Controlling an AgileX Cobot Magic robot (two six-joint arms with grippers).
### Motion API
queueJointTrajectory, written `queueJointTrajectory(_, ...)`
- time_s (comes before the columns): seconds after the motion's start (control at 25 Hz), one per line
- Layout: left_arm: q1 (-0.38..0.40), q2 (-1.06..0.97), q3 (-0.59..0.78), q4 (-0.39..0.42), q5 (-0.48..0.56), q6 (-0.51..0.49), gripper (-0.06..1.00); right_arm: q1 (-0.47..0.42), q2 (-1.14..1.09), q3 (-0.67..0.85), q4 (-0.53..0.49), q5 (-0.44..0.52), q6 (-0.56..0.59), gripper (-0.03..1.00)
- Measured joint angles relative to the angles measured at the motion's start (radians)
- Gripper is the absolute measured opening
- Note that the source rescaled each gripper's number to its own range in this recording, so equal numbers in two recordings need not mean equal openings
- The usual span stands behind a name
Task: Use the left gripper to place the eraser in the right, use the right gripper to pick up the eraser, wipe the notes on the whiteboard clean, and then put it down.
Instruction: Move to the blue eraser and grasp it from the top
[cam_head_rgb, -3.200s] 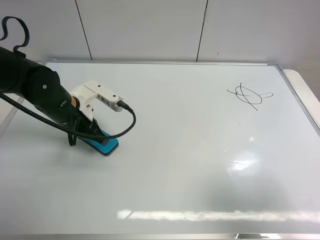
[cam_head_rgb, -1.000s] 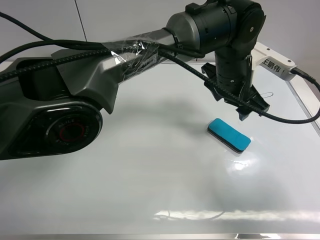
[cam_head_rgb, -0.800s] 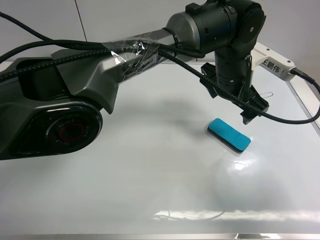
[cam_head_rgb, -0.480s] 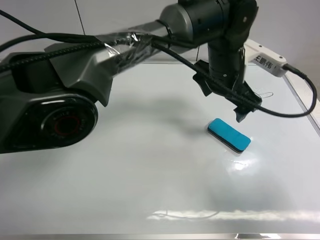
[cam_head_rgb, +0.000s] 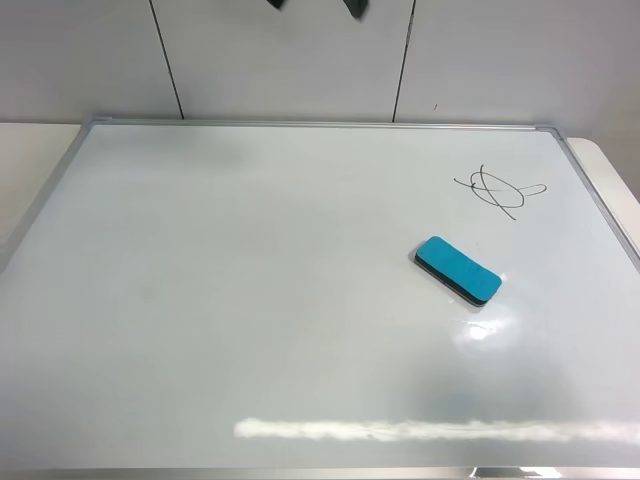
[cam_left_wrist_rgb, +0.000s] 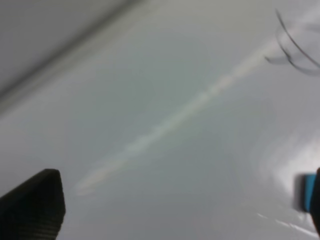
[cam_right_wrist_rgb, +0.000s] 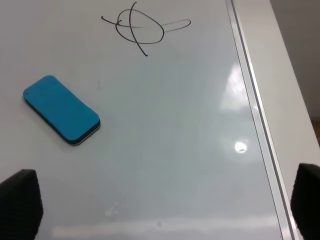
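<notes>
The turquoise eraser (cam_head_rgb: 458, 270) lies flat on the whiteboard (cam_head_rgb: 250, 300), right of the middle, with nothing holding it. The notes (cam_head_rgb: 497, 190), a black looped scribble, sit a little beyond it toward the far right corner. Only two dark tips of my left gripper (cam_head_rgb: 315, 5) show at the top edge of the exterior view. In the blurred left wrist view the left gripper (cam_left_wrist_rgb: 182, 195) is open and empty, with the eraser (cam_left_wrist_rgb: 309, 192) at the frame's edge. My right gripper (cam_right_wrist_rgb: 162, 195) hangs open above the board, apart from the eraser (cam_right_wrist_rgb: 61, 110) and the notes (cam_right_wrist_rgb: 135, 27).
The board's silver frame (cam_right_wrist_rgb: 250, 100) runs along the right side, with the white table (cam_right_wrist_rgb: 290, 75) beyond it. Grey wall panels (cam_head_rgb: 280, 60) stand behind the board. A bright glare strip (cam_head_rgb: 400, 430) lies near the front edge.
The left arm, which stood over the eraser at the board's right, has risen and pulled back out of the exterior view. The eraser stays where it was set down.
</notes>
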Motion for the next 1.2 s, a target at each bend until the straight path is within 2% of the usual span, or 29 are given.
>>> queueJointTrajectory(0.12,0.152,-0.115,0.034,-0.074,-0.002,0.000,1.00,0.000,0.000,0.000,0.000,0.000,0.000,1.00)
queueJointTrajectory(0.24,0.299,-0.246,0.144,-0.150,-0.002,0.009,1.00,0.000,0.000,0.000,0.000,0.000,0.000,1.00)
queueJointTrajectory(0.48,0.609,-0.538,0.496,-0.210,-0.002,0.017,1.00,0.000,0.000,0.000,0.000,0.000,0.000,1.00)
queueJointTrajectory(0.6,0.711,-0.712,0.708,-0.209,-0.004,0.017,1.00,0.000,0.000,0.000,0.000,0.000,0.000,1.00)
queueJointTrajectory(0.8,0.715,-1.045,1.042,-0.171,-0.150,0.030,1.00,0.000,0.000,0.000,0.000,0.000,0.000,1.00)
queueJointTrajectory(0.92,0.701,-1.247,1.180,-0.157,-0.217,0.044,1.00,0.000,0.000,0.000,0.000,0.000,0.000,1.00)
queueJointTrajectory(1.04,0.699,-1.447,1.278,-0.115,-0.238,0.065,1.00,0.000,0.000,0.000,0.000,0.000,0.000,1.00)
queueJointTrajectory(1.2,0.680,-1.665,1.374,0.000,-0.222,0.079,1.00,0.000,0.000,0.000,0.000,0.000,0.000,1.00)
